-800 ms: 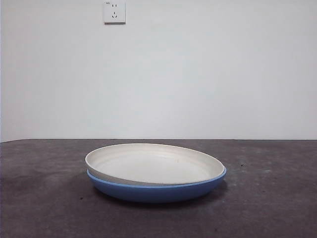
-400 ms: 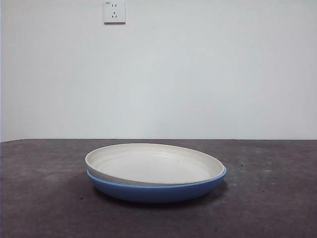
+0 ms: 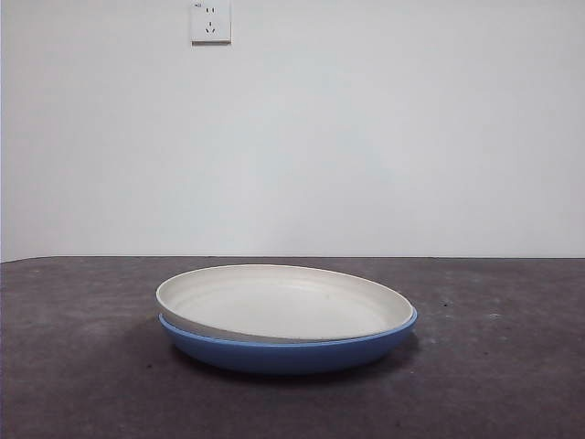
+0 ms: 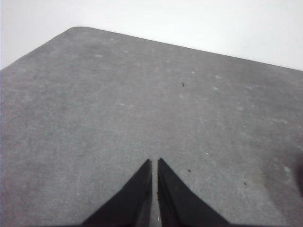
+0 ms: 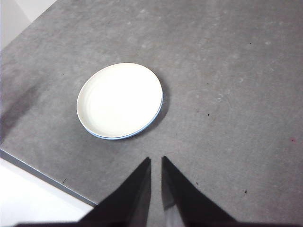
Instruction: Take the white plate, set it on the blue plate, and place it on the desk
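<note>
The white plate [image 3: 283, 302] lies nested inside the blue plate [image 3: 288, 355], slightly off-centre toward the left, in the middle of the dark desk [image 3: 503, 366]. From the right wrist view the white plate [image 5: 119, 99] covers nearly all of the blue plate [image 5: 142, 130], of which only a thin rim shows. My right gripper [image 5: 156, 160] hangs high above the desk [image 5: 227, 71], well apart from the plates, jaws shut and empty. My left gripper [image 4: 154, 161] is shut over bare desk [image 4: 94, 94], with no plate in its view.
A white wall with a power socket [image 3: 211, 22] stands behind the desk. The desk's edge [image 5: 42, 172] runs close to the plates in the right wrist view.
</note>
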{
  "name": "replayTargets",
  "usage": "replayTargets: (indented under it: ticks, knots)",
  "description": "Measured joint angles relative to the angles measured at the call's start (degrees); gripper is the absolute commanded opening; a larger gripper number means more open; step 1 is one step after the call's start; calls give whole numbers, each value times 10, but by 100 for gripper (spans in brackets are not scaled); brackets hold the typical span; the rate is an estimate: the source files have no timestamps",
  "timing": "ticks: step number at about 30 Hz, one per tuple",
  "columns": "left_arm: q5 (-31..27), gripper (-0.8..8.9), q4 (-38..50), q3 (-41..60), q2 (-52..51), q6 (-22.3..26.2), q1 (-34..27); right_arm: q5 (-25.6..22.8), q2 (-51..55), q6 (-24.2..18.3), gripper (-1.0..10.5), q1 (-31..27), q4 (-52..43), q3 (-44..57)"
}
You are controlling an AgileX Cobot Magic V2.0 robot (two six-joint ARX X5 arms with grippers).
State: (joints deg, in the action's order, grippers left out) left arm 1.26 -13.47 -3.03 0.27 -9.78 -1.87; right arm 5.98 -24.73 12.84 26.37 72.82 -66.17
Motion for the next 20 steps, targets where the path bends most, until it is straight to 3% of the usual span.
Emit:
replayTargets:
  ticks: [20]
  knots:
    - [0,20,31,12,0,0,0,0,0,0,34,0,0,0]
